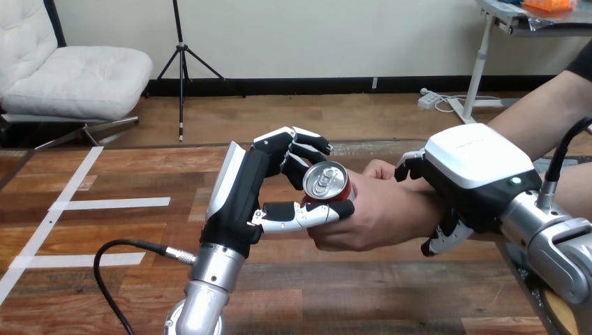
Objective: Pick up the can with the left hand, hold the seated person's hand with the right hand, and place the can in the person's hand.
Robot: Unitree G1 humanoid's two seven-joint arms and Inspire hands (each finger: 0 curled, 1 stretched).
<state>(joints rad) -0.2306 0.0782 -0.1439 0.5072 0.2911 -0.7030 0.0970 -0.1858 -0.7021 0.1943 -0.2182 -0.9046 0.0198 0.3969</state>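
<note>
A red can [328,183] with a silver top stands upright above the table, held in my left hand [244,195], whose fingers curl over its far side while the thumb crosses its front. The person's hand [370,213] comes in from the right and cups the can's right side and base. My right hand [475,174] sits on the person's wrist, fingers curled over the top and thumb under it.
The wooden table [126,279] carries white tape strips [105,204] on its left part. A black cable [119,272] loops near my left forearm at the lower left. The person's forearm [537,118] runs off to the upper right.
</note>
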